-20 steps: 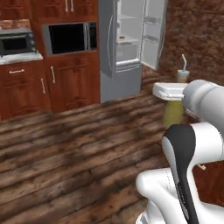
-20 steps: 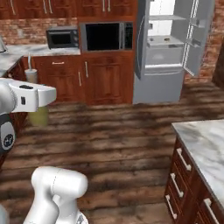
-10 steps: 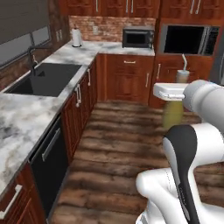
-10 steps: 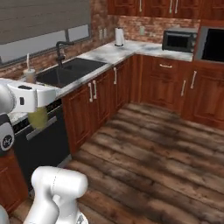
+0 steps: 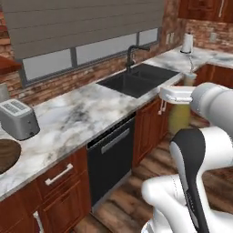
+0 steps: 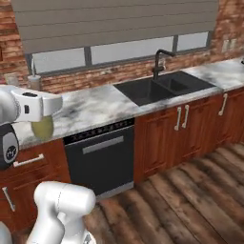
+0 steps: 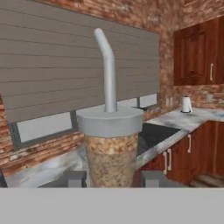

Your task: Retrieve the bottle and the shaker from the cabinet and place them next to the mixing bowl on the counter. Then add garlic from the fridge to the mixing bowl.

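Note:
My gripper [image 5: 177,101] is shut on the bottle [image 5: 179,119], held upright in the air in front of the counter [image 5: 82,113]. From the base, the bottle [image 6: 42,128] has an olive-yellow body hanging below the gripper [image 6: 45,112]. In the hand view the bottle [image 7: 111,153] is speckled tan with a grey cap and a bent pale spout, and stands between the fingertips of the gripper [image 7: 113,178]. The dark wooden mixing bowl [image 5: 7,154] lies on the counter at the far left, well away from the gripper. The shaker, garlic and fridge are out of view.
A silver toaster [image 5: 17,119] stands beside the bowl. Along the counter [image 6: 90,107] there is a black sink [image 5: 136,79] with a dark faucet [image 5: 132,54], to the right of a black dishwasher [image 5: 111,159]. A paper towel roll [image 5: 187,43] stands in the far corner below the wall cabinets [image 7: 192,52].
The base has turned, so the views swung from the fridge and oven wall to the sink counter. The bottle stays in my shut gripper, in the same pose.

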Available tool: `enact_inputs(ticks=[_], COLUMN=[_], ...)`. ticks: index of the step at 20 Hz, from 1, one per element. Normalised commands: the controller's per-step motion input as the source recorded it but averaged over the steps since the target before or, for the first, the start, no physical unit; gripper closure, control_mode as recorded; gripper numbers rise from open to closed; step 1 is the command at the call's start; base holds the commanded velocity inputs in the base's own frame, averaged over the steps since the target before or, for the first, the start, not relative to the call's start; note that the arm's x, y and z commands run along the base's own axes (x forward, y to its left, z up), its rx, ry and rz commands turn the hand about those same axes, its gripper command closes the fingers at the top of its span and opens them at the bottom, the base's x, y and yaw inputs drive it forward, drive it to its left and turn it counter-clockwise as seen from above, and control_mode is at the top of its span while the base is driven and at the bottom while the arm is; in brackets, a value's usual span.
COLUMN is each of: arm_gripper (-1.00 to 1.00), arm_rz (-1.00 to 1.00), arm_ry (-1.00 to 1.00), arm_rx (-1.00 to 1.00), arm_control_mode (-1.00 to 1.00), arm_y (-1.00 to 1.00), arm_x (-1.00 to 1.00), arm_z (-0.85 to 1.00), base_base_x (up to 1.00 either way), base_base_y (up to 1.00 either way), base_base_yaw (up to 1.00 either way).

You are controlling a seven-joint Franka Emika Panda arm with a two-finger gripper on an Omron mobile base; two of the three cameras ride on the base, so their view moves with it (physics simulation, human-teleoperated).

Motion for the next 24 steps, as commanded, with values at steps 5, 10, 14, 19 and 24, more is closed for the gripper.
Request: enact_inputs(ticks=[5, 10, 14, 19, 24], arm_gripper=[1.0, 1.0, 1.0, 1.0, 1.0], arm_rz=[0.0, 0.0, 0.0, 0.0, 0.0], arm_ry=[0.0, 0.0, 0.0, 0.0, 0.0], arm_rx=[0.0, 0.0, 0.0, 0.0, 0.0], arm_control_mode=[1.0, 1.0, 1.0, 1.0, 1.0], arm_y=[0.0, 0.0, 0.0, 0.0, 0.0], arm_x=[0.0, 0.0, 0.0, 0.0, 0.0], arm_z=[0.0, 0.0, 0.0, 0.0, 0.0], base_base_x=[0.3, 0.29, 0.62, 0.58, 0.43], base_base_y=[0.0, 0.0, -0.05, -0.12, -0.38], base_base_yaw=[0.96, 0.95, 0.72, 0.28, 0.12])
